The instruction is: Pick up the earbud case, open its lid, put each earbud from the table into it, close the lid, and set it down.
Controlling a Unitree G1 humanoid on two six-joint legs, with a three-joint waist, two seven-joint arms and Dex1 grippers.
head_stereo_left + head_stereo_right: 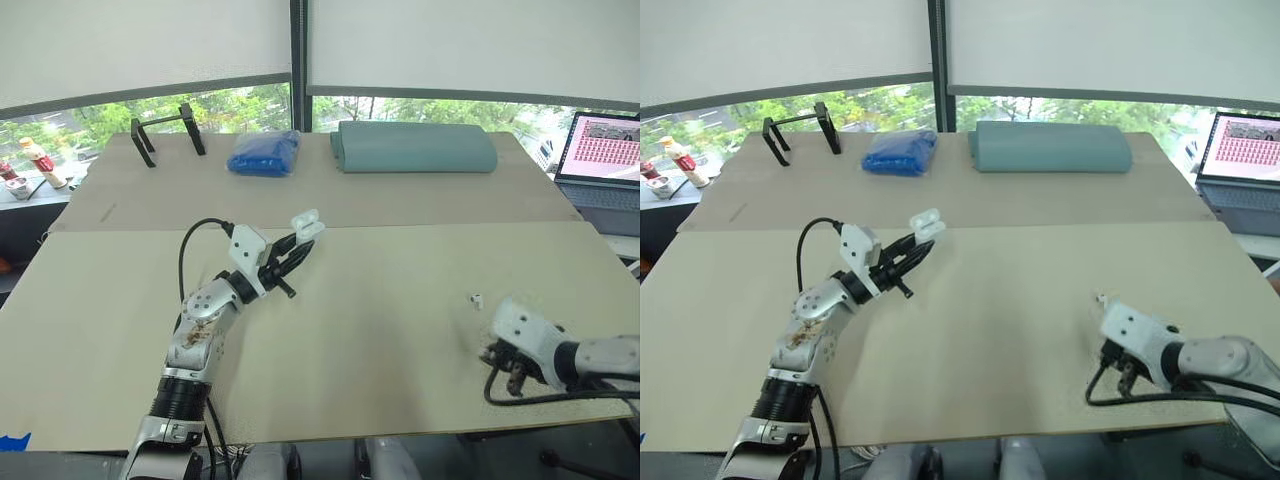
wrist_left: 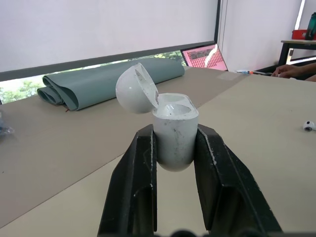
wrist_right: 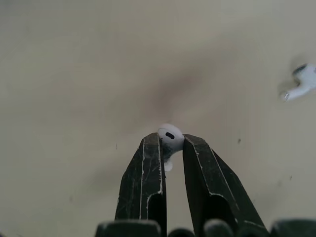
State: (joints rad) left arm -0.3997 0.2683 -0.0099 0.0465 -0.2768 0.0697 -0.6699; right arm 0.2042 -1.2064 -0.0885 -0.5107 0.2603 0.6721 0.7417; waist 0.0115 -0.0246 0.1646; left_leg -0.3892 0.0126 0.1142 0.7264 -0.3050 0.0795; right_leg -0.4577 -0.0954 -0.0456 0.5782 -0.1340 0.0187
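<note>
While left gripper (image 2: 175,143) clamps open-lidded earbud case (image 2: 174,123), right gripper (image 3: 171,140) pinches earbud (image 3: 170,134) at tips only: shallow hold, could slip during transfer.

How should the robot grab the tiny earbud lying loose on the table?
Probably from straight above, pinching the round head of the loose earbud. It lies flat on the table with its thin stem sticking out sideways, so the head is the fattest part to catch. The right claw holds the other earbud, so that one should go in first.
</note>
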